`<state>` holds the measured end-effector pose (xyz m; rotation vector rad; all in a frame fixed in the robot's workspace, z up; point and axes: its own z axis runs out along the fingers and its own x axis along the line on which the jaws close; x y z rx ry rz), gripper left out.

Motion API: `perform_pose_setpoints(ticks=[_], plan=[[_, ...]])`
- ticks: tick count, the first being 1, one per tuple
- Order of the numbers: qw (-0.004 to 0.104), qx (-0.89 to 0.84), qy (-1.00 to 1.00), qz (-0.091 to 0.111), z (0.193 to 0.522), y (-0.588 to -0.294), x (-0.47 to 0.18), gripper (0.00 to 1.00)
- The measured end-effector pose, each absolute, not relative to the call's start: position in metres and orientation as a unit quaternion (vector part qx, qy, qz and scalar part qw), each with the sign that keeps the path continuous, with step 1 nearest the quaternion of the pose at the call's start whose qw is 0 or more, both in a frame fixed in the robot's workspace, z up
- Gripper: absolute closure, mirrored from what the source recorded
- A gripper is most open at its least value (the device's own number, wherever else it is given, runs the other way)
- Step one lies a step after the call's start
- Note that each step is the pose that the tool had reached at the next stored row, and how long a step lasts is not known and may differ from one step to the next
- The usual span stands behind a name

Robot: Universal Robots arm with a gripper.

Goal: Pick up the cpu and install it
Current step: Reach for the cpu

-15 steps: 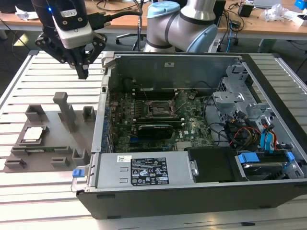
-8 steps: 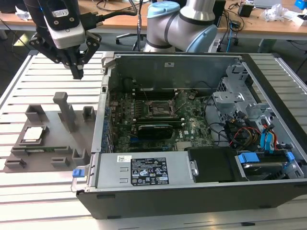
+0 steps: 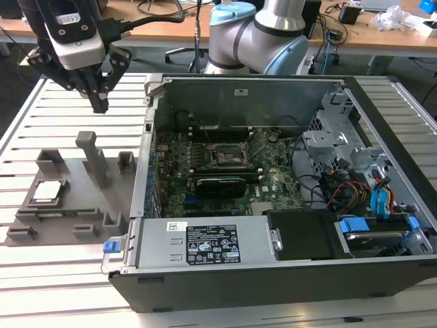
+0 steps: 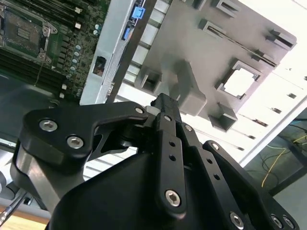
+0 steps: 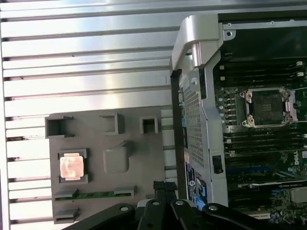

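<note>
while the cpu [image 3: 46,191] sits framed in its grey holder [image 3: 68,208], likely kept square for grasping, the empty fingers [image 3: 100,101] hang pinched narrow at its one o'clock in the exterior view.

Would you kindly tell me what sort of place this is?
Likely a robotics lab workbench: an open computer case on a slatted metal table, a grey holder tray with the cpu.

End effector [image 5: 164,188] body cut off at the first wrist view's edge, cpu [image 4: 238,81] beyond its tip glare-washed in second wrist view, surface detail unreadable
</note>
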<state>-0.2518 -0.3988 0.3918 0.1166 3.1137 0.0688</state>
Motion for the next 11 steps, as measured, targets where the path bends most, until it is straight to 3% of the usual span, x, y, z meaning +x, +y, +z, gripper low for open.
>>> perform_pose_setpoints(ticks=[11], plan=[[0.012,0.037,0.999,0.022,0.391,-0.399,-0.268,0.89]])
